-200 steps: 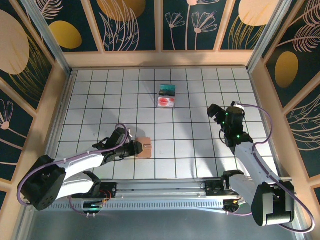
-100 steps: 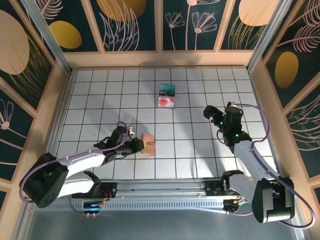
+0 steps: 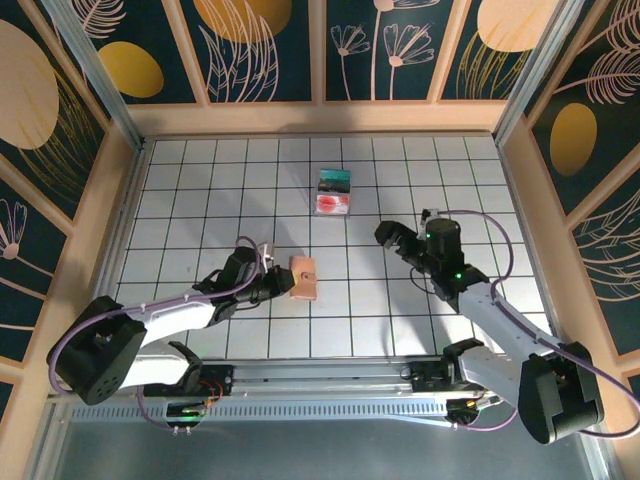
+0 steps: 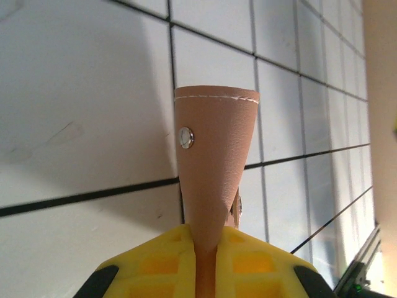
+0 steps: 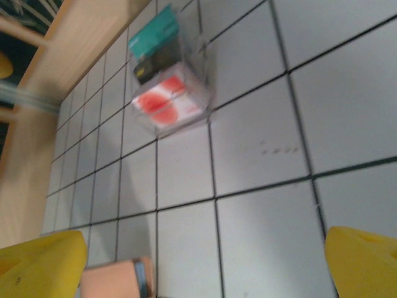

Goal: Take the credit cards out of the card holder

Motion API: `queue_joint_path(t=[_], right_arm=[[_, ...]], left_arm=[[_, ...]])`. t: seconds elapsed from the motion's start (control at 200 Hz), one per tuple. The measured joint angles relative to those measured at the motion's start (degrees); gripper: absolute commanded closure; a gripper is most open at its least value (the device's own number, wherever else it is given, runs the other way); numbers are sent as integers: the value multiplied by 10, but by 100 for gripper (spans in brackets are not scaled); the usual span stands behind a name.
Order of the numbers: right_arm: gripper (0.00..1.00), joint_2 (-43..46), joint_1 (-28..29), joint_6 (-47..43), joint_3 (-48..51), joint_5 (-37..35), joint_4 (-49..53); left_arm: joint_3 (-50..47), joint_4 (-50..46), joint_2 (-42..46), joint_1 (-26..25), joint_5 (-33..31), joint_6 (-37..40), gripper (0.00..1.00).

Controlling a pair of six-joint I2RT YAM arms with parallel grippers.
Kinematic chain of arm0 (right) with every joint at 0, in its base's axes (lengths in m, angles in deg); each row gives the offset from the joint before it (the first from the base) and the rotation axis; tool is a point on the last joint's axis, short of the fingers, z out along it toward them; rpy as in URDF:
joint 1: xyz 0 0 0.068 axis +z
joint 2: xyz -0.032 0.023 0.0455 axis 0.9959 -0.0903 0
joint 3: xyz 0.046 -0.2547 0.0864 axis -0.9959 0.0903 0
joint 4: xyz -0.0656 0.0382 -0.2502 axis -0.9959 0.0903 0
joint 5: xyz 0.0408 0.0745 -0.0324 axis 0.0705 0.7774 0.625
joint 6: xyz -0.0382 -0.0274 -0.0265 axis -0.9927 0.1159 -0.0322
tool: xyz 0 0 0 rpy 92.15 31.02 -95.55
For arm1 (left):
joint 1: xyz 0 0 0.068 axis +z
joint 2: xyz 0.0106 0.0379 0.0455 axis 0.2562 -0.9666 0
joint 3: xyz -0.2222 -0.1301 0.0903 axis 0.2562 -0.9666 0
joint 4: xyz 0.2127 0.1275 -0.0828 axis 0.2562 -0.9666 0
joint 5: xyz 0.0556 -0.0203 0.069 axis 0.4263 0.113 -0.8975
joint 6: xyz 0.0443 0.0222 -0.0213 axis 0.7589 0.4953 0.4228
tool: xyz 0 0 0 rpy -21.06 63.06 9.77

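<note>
Left claw (image 3: 279, 284) clamps the floppy-looking leather card holder (image 4: 214, 155) poking out ahead; I'd have the wide-open right claw (image 3: 390, 238) pinch its stitched edge.

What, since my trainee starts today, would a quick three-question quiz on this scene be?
1. True or false: the left claw is shut on the card holder.
2. Fill the gap: the right claw has its jaws ___.
3. Where do the credit cards lie? A) inside the card holder B) on the table, apart from the card holder C) in the right claw
Key: 1 true; 2 open; 3 A.
</note>
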Motion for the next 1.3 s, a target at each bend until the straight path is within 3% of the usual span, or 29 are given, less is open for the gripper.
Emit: queue_joint_path(t=[0.32, 0.701, 1.076, 1.296], right_arm=[[4, -61, 64, 17, -2, 95, -84], [5, -138, 118, -12, -83, 163, -165], [17, -195, 126, -11, -97, 192, -227], [30, -195, 127, 0, -104, 197, -253]], left_arm=[[52, 66, 1, 0, 1, -4, 100], [79, 107, 13, 0, 36, -2, 100], [80, 137, 22, 0, 65, -2, 100], [80, 140, 22, 0, 71, -2, 100]])
